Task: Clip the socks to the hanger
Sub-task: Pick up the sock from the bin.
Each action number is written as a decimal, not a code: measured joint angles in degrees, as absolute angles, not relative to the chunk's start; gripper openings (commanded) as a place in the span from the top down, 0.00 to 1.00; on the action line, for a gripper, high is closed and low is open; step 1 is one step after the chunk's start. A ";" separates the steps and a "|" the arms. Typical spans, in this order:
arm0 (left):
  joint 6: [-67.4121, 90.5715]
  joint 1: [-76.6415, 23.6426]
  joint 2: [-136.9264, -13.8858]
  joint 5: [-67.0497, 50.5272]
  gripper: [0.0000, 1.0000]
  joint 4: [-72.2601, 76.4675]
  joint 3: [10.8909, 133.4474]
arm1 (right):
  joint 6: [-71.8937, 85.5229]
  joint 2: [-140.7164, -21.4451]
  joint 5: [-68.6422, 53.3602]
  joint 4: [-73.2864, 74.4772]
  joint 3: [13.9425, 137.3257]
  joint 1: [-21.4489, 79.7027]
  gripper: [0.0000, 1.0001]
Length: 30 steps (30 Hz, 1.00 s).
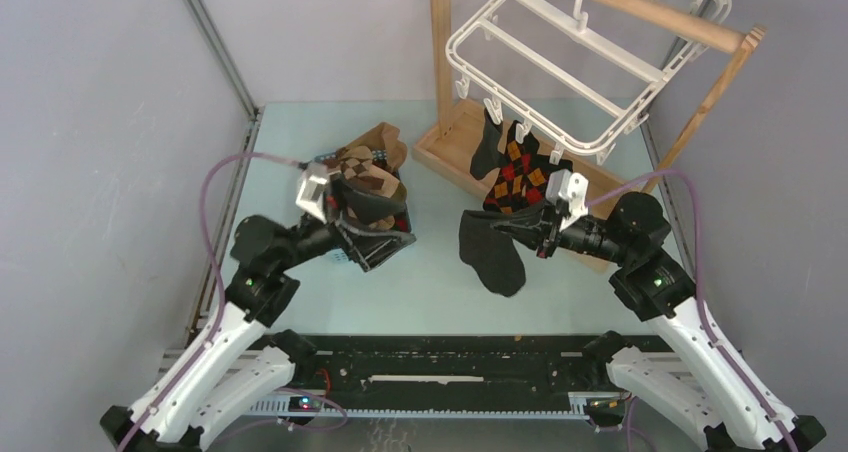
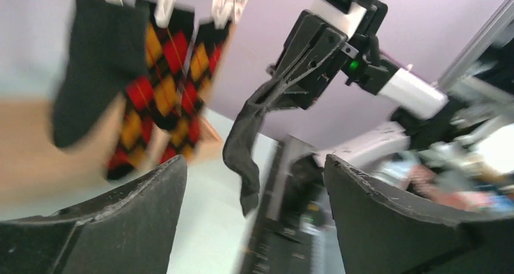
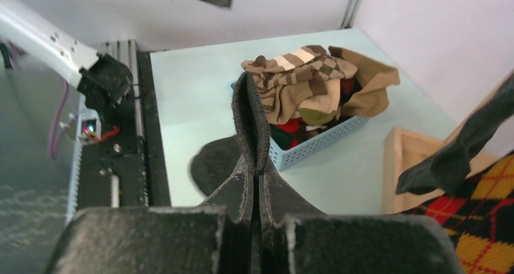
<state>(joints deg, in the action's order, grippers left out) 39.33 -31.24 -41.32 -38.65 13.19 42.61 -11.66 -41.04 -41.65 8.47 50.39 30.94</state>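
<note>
The white hanger (image 1: 560, 57) hangs by its hook from the wooden rail. A plain black sock (image 1: 486, 148) and argyle socks (image 1: 519, 175) hang from its clips; they also show in the left wrist view (image 2: 163, 86). My right gripper (image 1: 503, 228) is shut on another plain black sock (image 1: 492, 257), which droops in the air below the hanger. In the right wrist view the fingers (image 3: 242, 195) pinch its folded edge (image 3: 251, 119). My left gripper (image 1: 385, 234) is open and empty over the sock basket, its jaws wide apart (image 2: 254, 165), facing the held sock (image 2: 245, 147).
A small blue basket (image 3: 321, 145) holds brown striped socks (image 3: 297, 80) and others, left of centre on the table (image 1: 375, 172). The tan wooden stand (image 1: 455, 147) rises at the back right, its base (image 3: 403, 165) near my right gripper. A black rail (image 1: 440, 367) runs along the near edge.
</note>
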 measured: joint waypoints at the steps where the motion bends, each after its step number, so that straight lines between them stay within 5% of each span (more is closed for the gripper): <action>1: 34.09 -31.24 -39.64 -37.89 0.11 15.53 41.43 | -9.23 -41.30 -41.06 8.32 50.43 30.37 1.00; 8: 14.39 -31.24 -45.69 -35.75 0.11 24.99 41.63 | -5.17 -43.22 -31.99 9.43 55.24 32.40 1.00; 15: 13.78 -29.69 -53.23 -30.26 0.01 25.63 42.65 | -12.95 -49.84 -16.99 8.99 62.43 42.63 1.00; 22: 23.40 -21.10 -55.66 -32.99 0.00 36.10 43.51 | -14.09 -59.86 -5.50 7.31 66.28 45.15 1.00; 30: 48.56 -11.84 -75.53 -44.66 0.03 67.46 51.70 | -15.35 -66.59 1.63 4.10 67.46 45.28 1.00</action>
